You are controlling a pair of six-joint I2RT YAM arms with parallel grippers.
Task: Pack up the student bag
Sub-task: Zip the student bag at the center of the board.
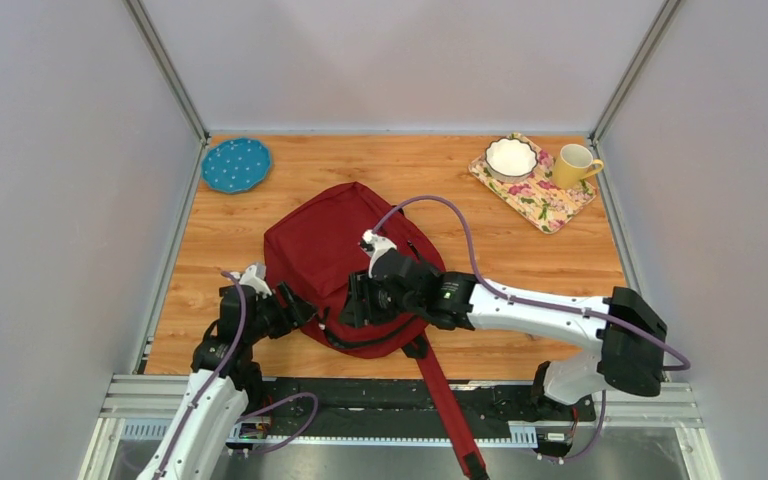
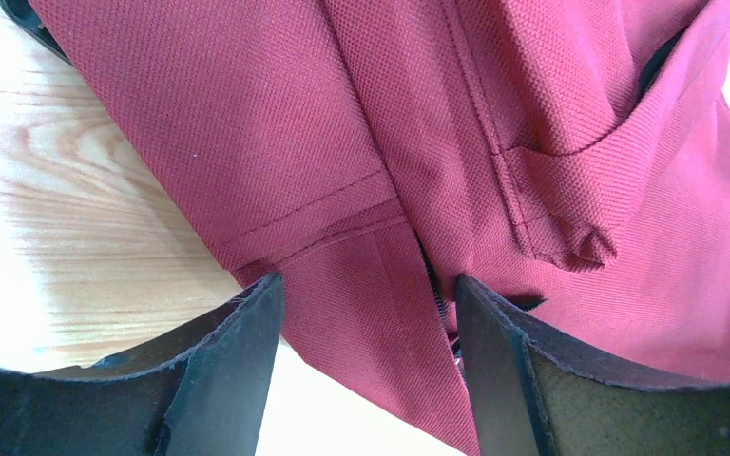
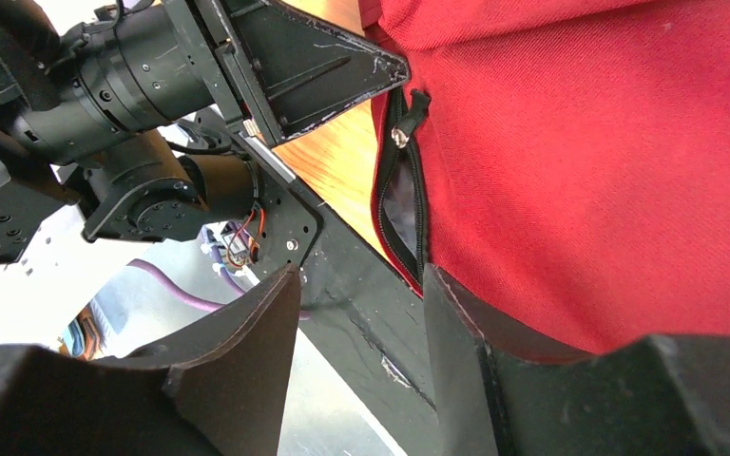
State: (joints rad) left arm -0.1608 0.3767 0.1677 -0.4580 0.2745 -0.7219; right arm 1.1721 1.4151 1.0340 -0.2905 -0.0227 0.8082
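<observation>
The wooden table [image 1: 520,260] carries everything. The student bag [image 1: 325,245], dark red, lies flat near the middle of the table, a little to the left, with its rounded top toward the near side. One long strap [image 1: 450,400] of it hangs over the near edge of the table.

The right arm [image 1: 540,305] reaches from the near right corner leftward over the near part of the bag. Its end effector [image 3: 361,280] has the fingers wide apart and holds nothing; one finger is above the red fabric beside the zipper. The left arm [image 1: 210,390] comes from the near left, and its end effector [image 2: 366,290] is at the near left edge of the bag. It also stands wide, with a fold of the bag's fabric showing between the fingers, not clamped.

In the far right corner lies a flowered tray [image 1: 550,205]. A white bowl [image 1: 511,157] stands on it, and a yellow mug [image 1: 575,165] stands at its far right edge. A blue dotted plate [image 1: 236,165] sits in the far left corner, well apart from the bag.

In the right wrist view the zipper is partly undone, showing a dark gap, and the small pull tab [image 3: 401,133] sits at the upper end of this gap.
</observation>
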